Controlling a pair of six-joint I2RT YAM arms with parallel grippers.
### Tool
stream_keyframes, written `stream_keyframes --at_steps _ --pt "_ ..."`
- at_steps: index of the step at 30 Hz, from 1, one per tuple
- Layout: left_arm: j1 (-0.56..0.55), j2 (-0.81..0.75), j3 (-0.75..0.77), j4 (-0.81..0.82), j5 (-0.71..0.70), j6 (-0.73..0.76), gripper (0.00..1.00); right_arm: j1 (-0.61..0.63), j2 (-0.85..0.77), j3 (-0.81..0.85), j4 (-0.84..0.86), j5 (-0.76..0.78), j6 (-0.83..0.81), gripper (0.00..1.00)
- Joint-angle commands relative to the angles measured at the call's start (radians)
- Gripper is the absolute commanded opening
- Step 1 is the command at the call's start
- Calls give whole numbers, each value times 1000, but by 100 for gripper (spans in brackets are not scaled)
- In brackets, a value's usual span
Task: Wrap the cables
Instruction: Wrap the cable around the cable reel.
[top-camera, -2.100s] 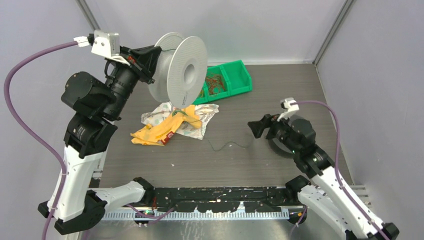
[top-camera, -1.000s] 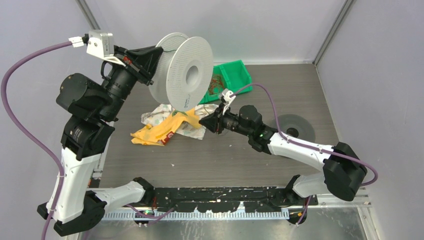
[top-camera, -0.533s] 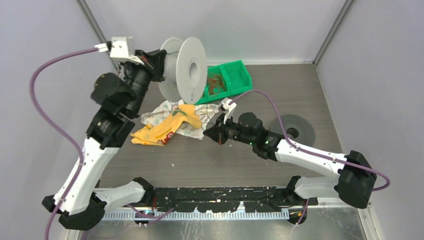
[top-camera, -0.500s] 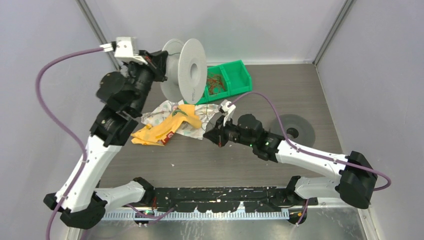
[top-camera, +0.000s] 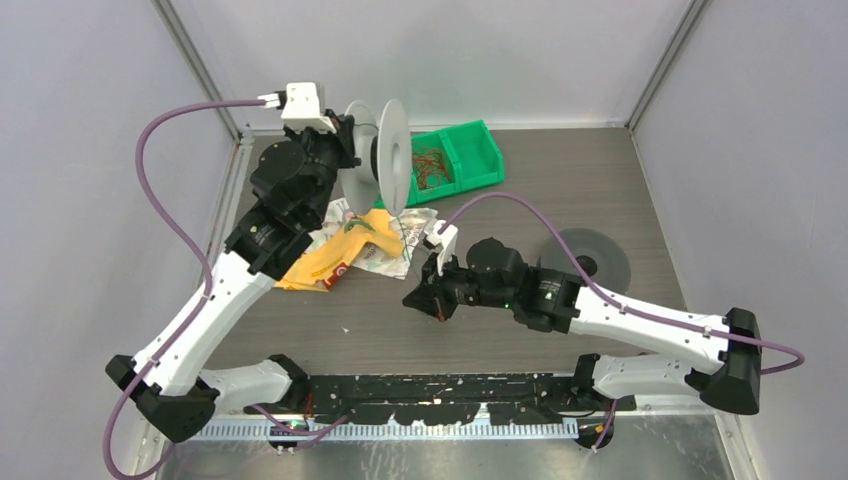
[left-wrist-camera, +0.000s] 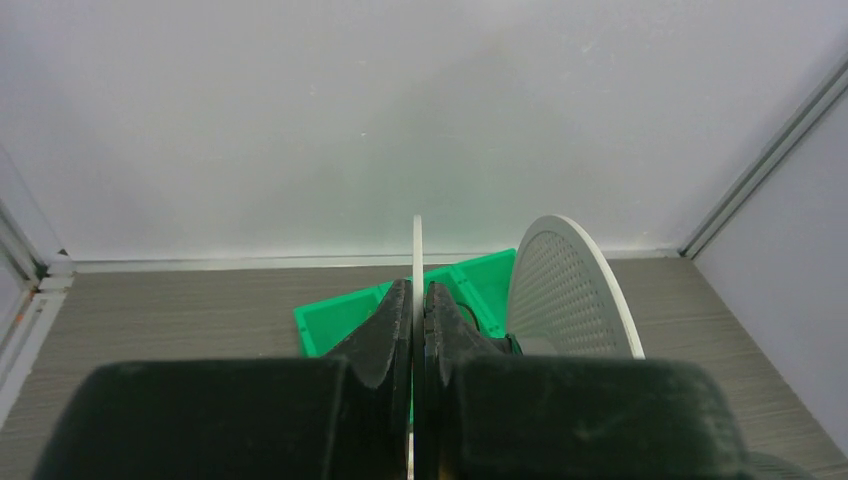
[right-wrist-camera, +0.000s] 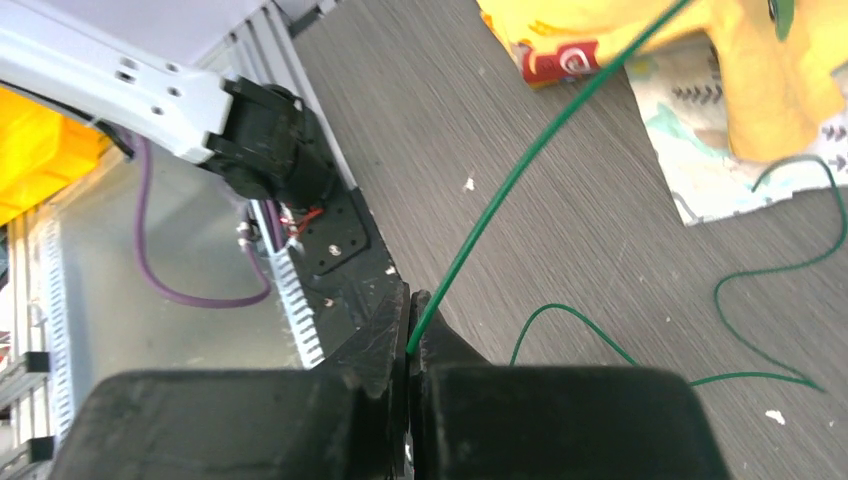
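My left gripper (top-camera: 352, 150) is shut on one flange of a pale grey spool (top-camera: 392, 160), held up edge-on over the back of the table. In the left wrist view my gripper (left-wrist-camera: 416, 300) clamps that thin flange (left-wrist-camera: 416, 245), and the other perforated flange (left-wrist-camera: 570, 290) shows to the right. My right gripper (top-camera: 422, 300) hovers low at mid-table, shut (right-wrist-camera: 410, 318) on a dark green cable (right-wrist-camera: 545, 145). The cable runs taut up and away past the wrappers toward the spool. Its loose tail (right-wrist-camera: 780, 265) curls on the table.
A green bin (top-camera: 478, 150) holding several more thin cables (top-camera: 432, 166) stands at the back behind the spool. Crumpled yellow and white wrappers (top-camera: 330, 255) lie at left centre. A flat grey spool (top-camera: 592, 258) rests on the table at right.
The right gripper has shut on the green cable and drawn back toward the near edge. The left arm has swung the spool rightward and turned it edge-on.
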Motion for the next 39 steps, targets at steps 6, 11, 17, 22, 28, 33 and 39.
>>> stream_keyframes --at_steps 6,11,17,22,28,33,39 --pt "-167 73 -33 227 -168 169 0 23 5 260 -220 -44 -139 1" --pt "-201 92 -27 96 -40 149 0 24 -38 323 -313 78 -260 0" --pt "-222 97 -43 -45 96 167 0 23 -94 389 -428 266 -402 1" --pt "-222 94 -31 -141 259 181 0 23 -116 393 -466 391 -473 1" --pt "-222 107 15 -270 435 224 0 22 -144 378 -449 540 -513 1" --pt "-222 114 18 -321 518 251 0 22 -196 338 -373 633 -525 1" --pt "-222 105 83 -439 730 284 0 -23 -249 271 -348 794 -535 5"
